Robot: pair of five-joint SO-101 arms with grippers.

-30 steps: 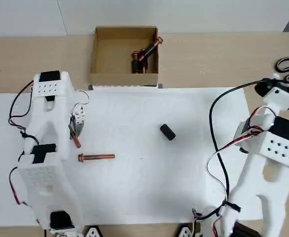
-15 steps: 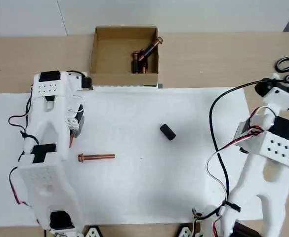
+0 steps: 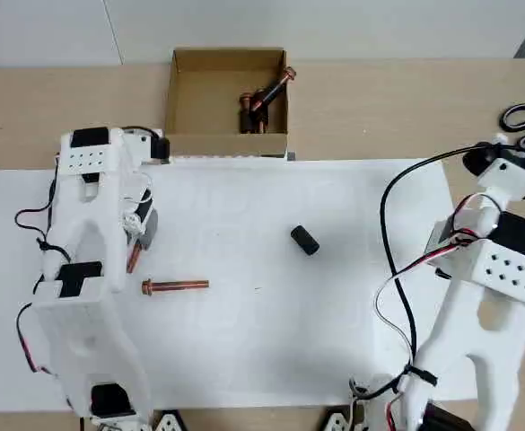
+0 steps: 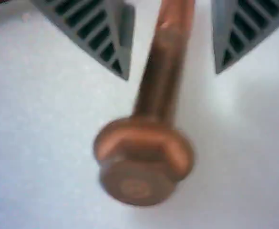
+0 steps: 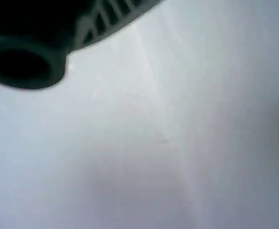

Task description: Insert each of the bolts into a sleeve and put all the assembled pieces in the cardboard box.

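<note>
At the left side of the white sheet (image 3: 244, 359), beneath the left arm (image 3: 87, 224), a copper bolt (image 4: 153, 112) lies flat. Seen from the left wrist, its shaft runs straight out between the jaws of the left gripper (image 4: 171, 67), head end nearer the camera. The jaws stand apart, one on each side, with sheet showing in both gaps, so nothing is gripped. Judgement: the long axis lies across the closing line, so a plain closure should pinch the shaft squarely. From above, the bolt runs roughly near-to-far with a slight slant, mostly covered by the gripper. A second bolt (image 3: 175, 285) lies just beside it, roughly crosswise, head toward the left arm, close enough that a careless lift might nudge it. The sleeve (image 3: 304, 240) lies mid-sheet, well apart from both bolts, between the two arms. The right arm (image 3: 491, 269) stands at the sheet's right edge, far from the bolts, so the left is plainly the nearer. In the right wrist view a black tube (image 5: 25, 64) with an open bore sits against the right gripper (image 5: 67, 38); I judge it another sleeve, but cannot tell whether that gripper is open or closed. The box (image 3: 168, 99) sits on the table (image 3: 379, 99) beyond the sheet's far edge, with assembled pieces (image 3: 262, 97) in it.
</note>
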